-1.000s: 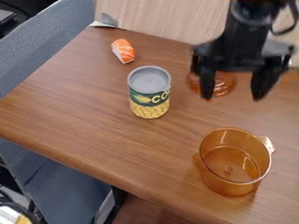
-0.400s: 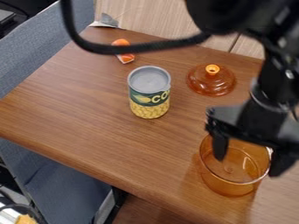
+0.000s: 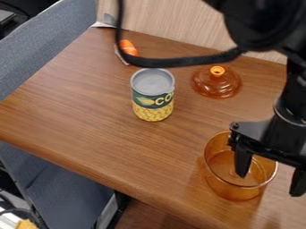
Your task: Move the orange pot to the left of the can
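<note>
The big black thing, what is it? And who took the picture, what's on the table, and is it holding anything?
That is a robot arm. A fixed camera took the picture, looking down at a slant. On the table are a can, an orange pot, a lid and a toy-like piece of sushi. The end effector is its hand: one finger is over the pot, the other past its edge. They are apart, gripping nothing.
</note>
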Motion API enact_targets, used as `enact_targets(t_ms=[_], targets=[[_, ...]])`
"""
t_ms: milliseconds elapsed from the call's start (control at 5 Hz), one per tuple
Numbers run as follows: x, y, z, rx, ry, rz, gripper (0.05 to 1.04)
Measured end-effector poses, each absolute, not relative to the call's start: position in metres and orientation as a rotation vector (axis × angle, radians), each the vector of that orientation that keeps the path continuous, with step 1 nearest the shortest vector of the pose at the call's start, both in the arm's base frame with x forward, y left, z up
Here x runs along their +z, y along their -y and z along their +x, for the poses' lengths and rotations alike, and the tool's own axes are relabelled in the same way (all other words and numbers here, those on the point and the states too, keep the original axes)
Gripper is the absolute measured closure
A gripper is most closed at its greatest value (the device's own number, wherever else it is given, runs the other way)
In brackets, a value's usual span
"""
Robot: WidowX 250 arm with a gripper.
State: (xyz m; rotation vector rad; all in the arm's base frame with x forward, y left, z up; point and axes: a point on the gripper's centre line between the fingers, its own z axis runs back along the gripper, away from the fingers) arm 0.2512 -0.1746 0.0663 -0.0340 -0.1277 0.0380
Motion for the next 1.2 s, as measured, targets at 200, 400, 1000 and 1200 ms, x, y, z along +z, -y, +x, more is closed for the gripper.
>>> enact_targets(t_ms=[200, 400, 1000, 1200], targets=[[0.050, 0.176, 0.260, 0.042, 0.115, -0.001, 0.084], [0.042, 0.180, 0.263, 0.023, 0.108, -0.004, 0.137], [0.038, 0.176, 0.269, 0.052, 0.137, -0.033, 0.938], [0.044, 0.171, 0.273, 0.058, 0.205, 0.020, 1.000]])
